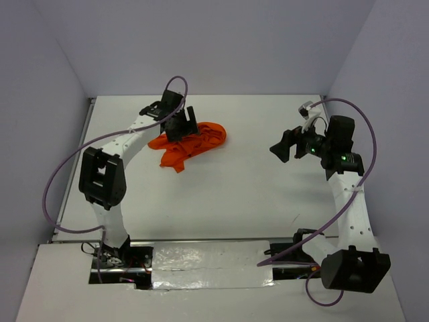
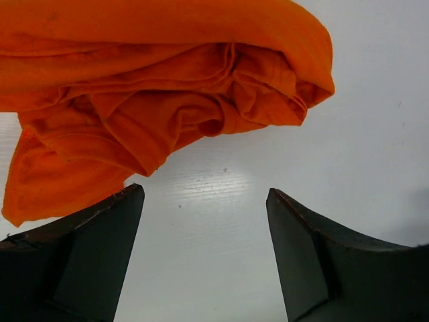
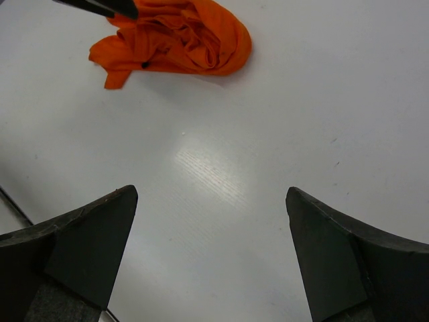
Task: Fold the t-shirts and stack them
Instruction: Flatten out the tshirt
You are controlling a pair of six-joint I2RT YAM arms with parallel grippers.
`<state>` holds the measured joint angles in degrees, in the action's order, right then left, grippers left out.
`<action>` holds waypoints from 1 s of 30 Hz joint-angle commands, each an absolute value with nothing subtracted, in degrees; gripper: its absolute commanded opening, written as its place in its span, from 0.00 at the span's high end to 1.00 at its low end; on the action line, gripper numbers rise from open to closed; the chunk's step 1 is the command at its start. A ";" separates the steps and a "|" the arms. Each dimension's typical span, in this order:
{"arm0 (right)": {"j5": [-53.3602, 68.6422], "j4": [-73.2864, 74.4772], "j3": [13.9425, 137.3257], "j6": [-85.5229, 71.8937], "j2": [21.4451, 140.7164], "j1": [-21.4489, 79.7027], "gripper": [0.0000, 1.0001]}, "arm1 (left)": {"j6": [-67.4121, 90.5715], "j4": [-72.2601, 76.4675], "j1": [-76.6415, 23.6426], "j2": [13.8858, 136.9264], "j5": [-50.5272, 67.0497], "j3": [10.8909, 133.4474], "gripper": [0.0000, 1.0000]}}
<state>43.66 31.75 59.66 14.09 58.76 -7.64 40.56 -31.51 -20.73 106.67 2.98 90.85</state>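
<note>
White tabletop (image 1: 241,201) is filling the middle of the top view. It is matte, with a soft glare patch showing in both wrist views. Pale grey walls (image 1: 221,40) are boxing it in at the back and on both sides.

- T-shirt (image 1: 191,142): lying upper left of centre in the top view as a crumpled orange heap, with folds stacked on folds and no clean hem or sleeve showing.
- Left gripper (image 2: 204,194): hovering at the near edge of the heap with its jaws standing well apart. Only bare table is showing between them, and it is holding nothing. In its wrist view the cloth is bunching across the upper left, just beyond the fingertips.
- Right gripper (image 3: 211,194): sitting at centre right of the top view, well apart from the shirt, spread wide and empty.

Risks as you are going in:
- You are likely to be pinching several layers at once, since the heap is offering no single edge. The shirt would then be lifting as a lump instead of opening out.
- The tabletop is looking smooth, so the cloth may be sliding ahead of the fingers rather than feeding between them.
- Tips driven low are risking a scrape on the table.
- The purple cable (image 1: 67,168) is looping wide at the left of the frame, so watch it for snagging.
</note>
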 commanded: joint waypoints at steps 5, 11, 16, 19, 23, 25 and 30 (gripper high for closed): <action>44.38 29.18 58.97 14.68 57.48 -7.38 0.01 | 41.75 -37.09 -21.88 110.74 -5.62 94.14 0.13; 44.21 29.09 58.89 15.21 57.92 -7.38 0.01 | 42.36 -34.98 -21.88 112.06 -7.38 93.25 0.13; 44.56 29.09 59.15 15.29 58.27 -7.38 0.01 | 41.66 -36.03 -21.62 116.01 -7.38 96.50 0.14; 44.30 29.09 58.97 15.47 58.01 -7.30 0.00 | 41.31 -35.60 -21.10 116.98 -7.38 96.77 0.15; 44.12 28.92 58.71 15.64 57.83 -7.38 0.01 | 40.87 -35.95 -20.30 118.30 -7.56 98.43 0.16; 44.03 29.00 58.71 15.56 58.01 -7.47 0.01 | 40.69 -35.86 -19.95 118.83 -7.56 99.31 0.17; 44.12 29.00 58.62 15.29 58.18 -7.38 0.01 | 39.99 -36.39 -19.34 120.67 -8.09 101.95 0.23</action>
<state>43.77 30.79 58.70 14.85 58.72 -7.64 40.64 -36.12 -19.94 119.57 -6.83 98.87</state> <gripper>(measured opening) 0.994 0.787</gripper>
